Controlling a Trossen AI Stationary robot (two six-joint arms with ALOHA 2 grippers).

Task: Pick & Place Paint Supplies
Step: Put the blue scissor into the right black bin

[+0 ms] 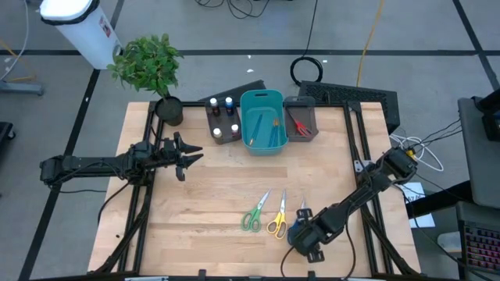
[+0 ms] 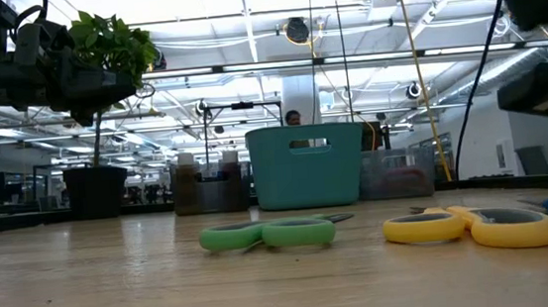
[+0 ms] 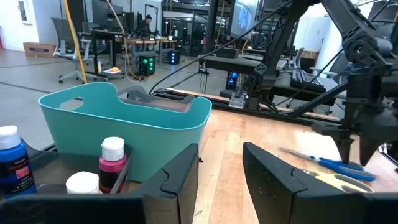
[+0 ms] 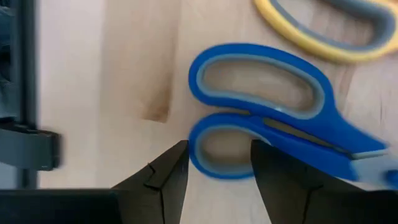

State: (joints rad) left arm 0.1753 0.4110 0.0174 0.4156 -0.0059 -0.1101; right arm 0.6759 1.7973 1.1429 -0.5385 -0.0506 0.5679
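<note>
Three scissors lie flat on the wooden table near its front edge: green [image 1: 252,216], yellow [image 1: 277,220] and blue [image 4: 273,106]. My right gripper [image 4: 217,165] points steeply down over the blue scissors. It is open, and its fingers stand on either side of the end of one blue handle loop [image 4: 214,146]. I cannot tell whether they touch it. My left gripper [image 1: 187,156] hovers open and level at the table's left with nothing between its fingers. Capped bottles [image 1: 222,117] stand in a dark grey bin. Red scissors [image 1: 301,125] lie in another.
A teal bin [image 1: 262,100] holding thin brushes stands at the far middle, between the two dark grey bins. A potted plant [image 1: 152,66] is at the far left corner. Bare wood lies between the bins and the scissors.
</note>
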